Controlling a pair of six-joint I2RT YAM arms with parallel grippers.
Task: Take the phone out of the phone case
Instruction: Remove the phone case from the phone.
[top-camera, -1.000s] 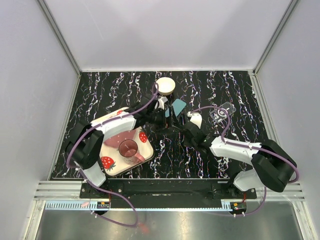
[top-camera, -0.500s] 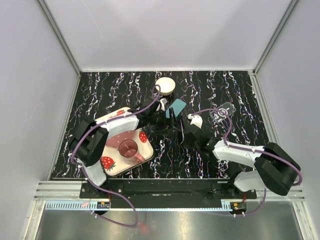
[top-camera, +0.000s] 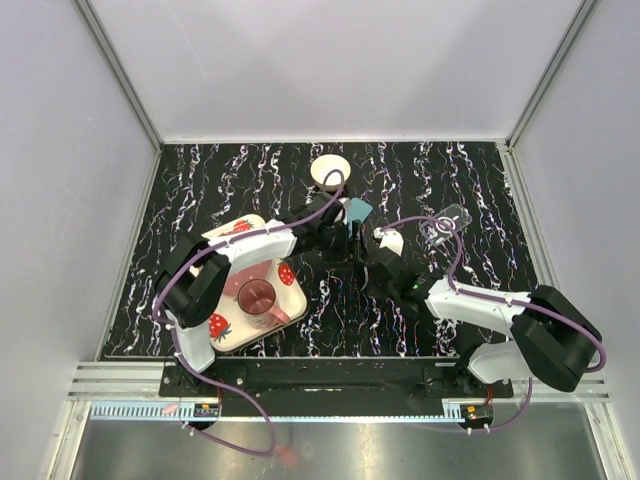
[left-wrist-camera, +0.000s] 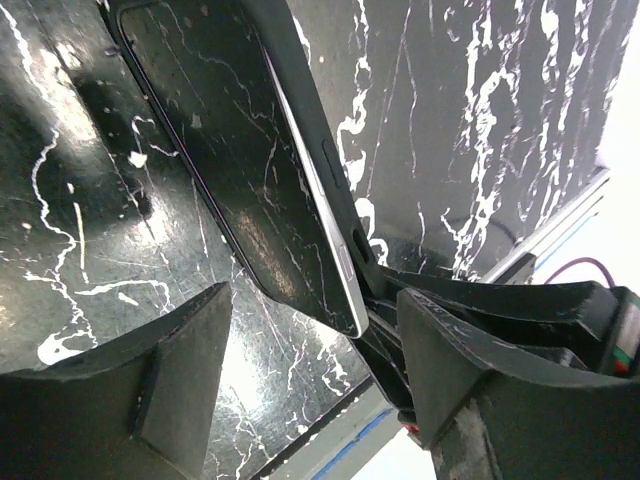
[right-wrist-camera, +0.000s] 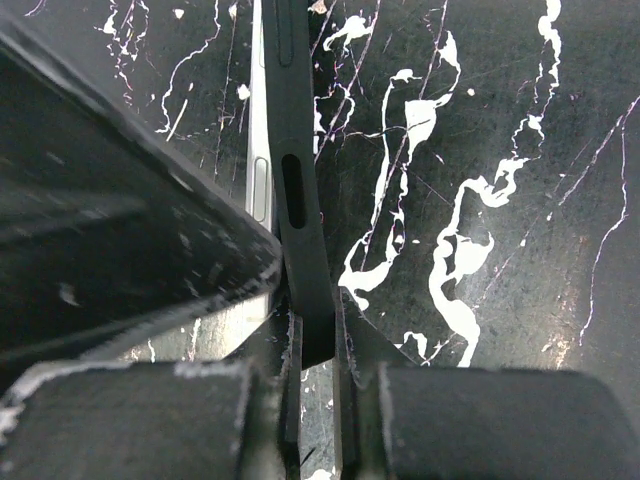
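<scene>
The right pincer (right-wrist-camera: 312, 340) is clamped on the rim of the black phone case (right-wrist-camera: 300, 200), which we judge anchors it on edge over the tabletop (left-wrist-camera: 480, 100). The phone (left-wrist-camera: 250, 170), not yet out of the case, shows its silver side to the left pincer (left-wrist-camera: 315, 365), which stands open astride it, placed, we judge, to grip and pull it free
</scene>
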